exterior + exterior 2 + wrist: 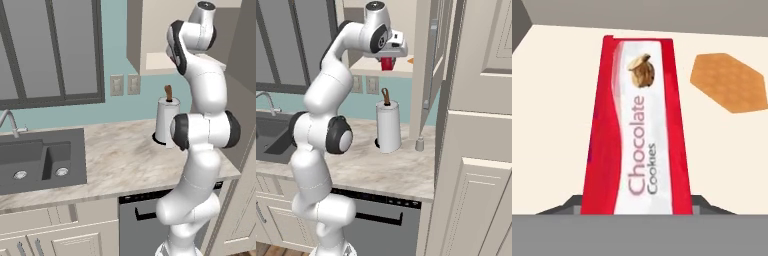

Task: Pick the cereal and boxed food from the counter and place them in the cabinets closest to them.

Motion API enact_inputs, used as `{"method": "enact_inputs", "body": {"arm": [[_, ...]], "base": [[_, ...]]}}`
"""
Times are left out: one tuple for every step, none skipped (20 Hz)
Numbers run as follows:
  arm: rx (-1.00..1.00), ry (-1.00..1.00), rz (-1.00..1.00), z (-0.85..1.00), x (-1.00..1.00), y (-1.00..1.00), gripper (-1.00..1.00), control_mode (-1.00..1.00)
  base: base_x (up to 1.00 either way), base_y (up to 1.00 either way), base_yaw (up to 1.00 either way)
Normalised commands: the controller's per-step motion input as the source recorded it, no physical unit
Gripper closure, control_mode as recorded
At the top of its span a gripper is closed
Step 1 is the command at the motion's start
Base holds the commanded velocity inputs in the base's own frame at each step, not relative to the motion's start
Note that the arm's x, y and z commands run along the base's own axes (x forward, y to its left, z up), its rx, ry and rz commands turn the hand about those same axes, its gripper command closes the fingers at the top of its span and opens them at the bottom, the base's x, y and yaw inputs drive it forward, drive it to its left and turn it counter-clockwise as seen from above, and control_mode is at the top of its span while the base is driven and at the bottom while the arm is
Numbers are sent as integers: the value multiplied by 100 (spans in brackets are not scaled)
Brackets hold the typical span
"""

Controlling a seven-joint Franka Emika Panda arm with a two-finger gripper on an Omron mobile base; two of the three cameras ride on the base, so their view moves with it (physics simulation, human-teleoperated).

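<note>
Arm: a white jointed arm reaches up from the base to the open wall cabinet (387,67) above the counter (391,167).
Gripper: the gripper (387,59) sits at the cabinet's shelf, closed on a red box (387,63) that hangs just below it.
Box: in the hand view the cookie box (638,130) is tall, flat-sided and red, with a white panel reading "Chocolate Cookies" and a small cookie picture (this is judged to be the boxed food).
Where it is: over the pale shelf, near its front edge; whether its base touches the shelf cannot be told.
Shelf: smooth, cream, matte; a flat orange hexagonal shape (728,82) lies toward its back right side in the hand view.
Step in hand: placing the box. Done well, it goes down upright and level, clear of the orange shape, well back from the front edge, before the fingers let go.
Counter: marbled beige stone, with a white paper-towel roll (388,127) standing upright near the wall.
</note>
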Motion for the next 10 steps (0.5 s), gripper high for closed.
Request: {"method": "enact_inputs", "body": {"arm": [[0,1,-1,-13,36,-7,100,-100],[0,0,0,-9,34,-7,100,-100],[0,0,0,-6,38,-8,100,-100],[0,0,0,-2,42,-7,100,-100],[0,0,0,-1,45,-6,100,-100],[0,0,-1,0,50,-2,100,-100],[0,0,-1,0,52,0,100,-100],[0,0,-2,0,53,0,-100,-100],[0,0,-2,0,48,0,-100,-100],[0,0,0,0,33,0,-100,-100]], "base": [[0,0,0],[0,0,0],[0,0,0],[0,0,0],[0,0,0],[0,0,0],[0,0,0],[0,0,0],[0,0,0],[0,0,0]]}}
